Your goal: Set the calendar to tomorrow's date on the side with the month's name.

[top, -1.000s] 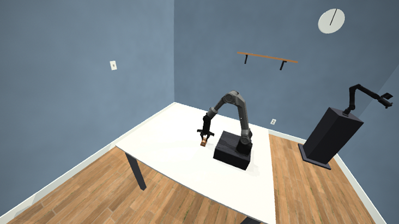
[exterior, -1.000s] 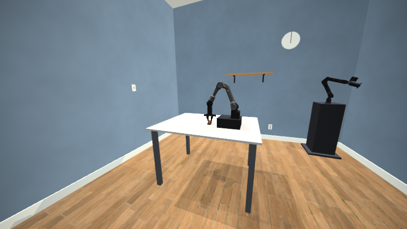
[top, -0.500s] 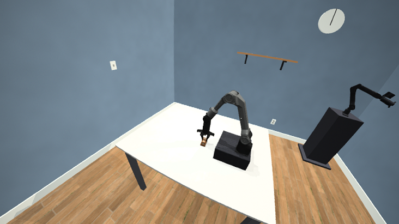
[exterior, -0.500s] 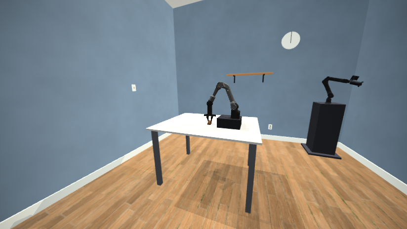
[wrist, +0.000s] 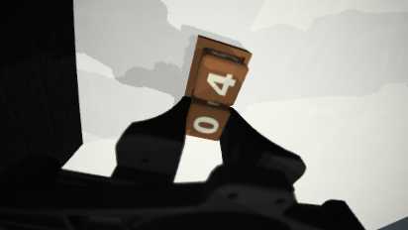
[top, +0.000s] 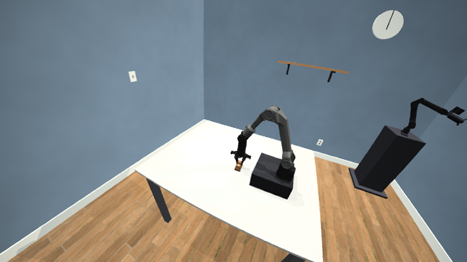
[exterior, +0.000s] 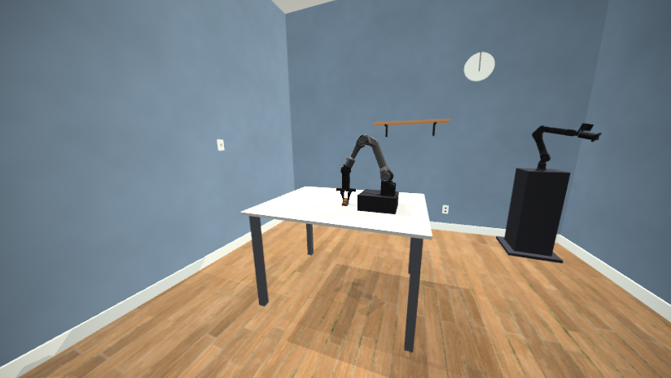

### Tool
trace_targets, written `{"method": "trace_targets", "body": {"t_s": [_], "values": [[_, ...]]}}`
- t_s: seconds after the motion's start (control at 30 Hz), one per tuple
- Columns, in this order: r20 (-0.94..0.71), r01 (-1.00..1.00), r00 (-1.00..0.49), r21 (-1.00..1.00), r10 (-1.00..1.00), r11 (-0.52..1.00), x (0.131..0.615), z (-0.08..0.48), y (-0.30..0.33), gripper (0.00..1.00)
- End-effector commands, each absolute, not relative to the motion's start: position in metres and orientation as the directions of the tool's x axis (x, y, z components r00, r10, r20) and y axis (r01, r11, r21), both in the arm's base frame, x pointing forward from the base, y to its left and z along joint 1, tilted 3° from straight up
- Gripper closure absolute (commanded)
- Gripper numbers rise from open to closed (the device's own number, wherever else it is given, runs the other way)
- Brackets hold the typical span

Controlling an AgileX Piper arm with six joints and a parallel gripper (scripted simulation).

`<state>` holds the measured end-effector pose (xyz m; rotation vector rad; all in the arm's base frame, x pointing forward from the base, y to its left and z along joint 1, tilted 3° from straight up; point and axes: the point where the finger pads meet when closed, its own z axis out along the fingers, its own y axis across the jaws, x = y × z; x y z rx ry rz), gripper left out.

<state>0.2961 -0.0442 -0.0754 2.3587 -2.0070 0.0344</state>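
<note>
A small brown tray [wrist: 196,69] [top: 238,169] stands on the white table. In the wrist view a brown cube with a white 4 [wrist: 221,81] sits at the tray's far end. A second brown cube with a white 0 [wrist: 206,124] is close beside it, nearer to me. Both digits look turned sideways there. My gripper [wrist: 205,111] [top: 239,161] [exterior: 345,198] points down and is shut on the cube with the 0, one finger on each side. The month's name and the cubes' side faces do not show. I cannot tell whether the held cube touches the tray's floor.
The arm's black base block [top: 272,176] [exterior: 377,201] stands on the table [top: 195,179] [exterior: 291,209], to the right of the tray. A second arm on a dark pedestal [top: 384,159] [exterior: 537,211] stands apart on the floor. A shelf [top: 313,66] hangs on the wall.
</note>
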Motion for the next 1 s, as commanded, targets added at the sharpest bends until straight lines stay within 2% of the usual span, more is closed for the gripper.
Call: {"method": "trace_targets", "body": {"t_s": [0.0, 0.5, 0.97], "values": [[0.046, -0.987, 0.16, 0.018, -0.986, -0.159, 0.296, -0.074, -0.044, 0.66], [0.046, -0.987, 0.16, 0.015, -0.986, -0.16, 0.298, 0.017, -0.04, 0.66], [0.045, -0.987, 0.16, 0.019, -0.986, -0.159, 0.297, 0.021, -0.039, 0.66]]}}
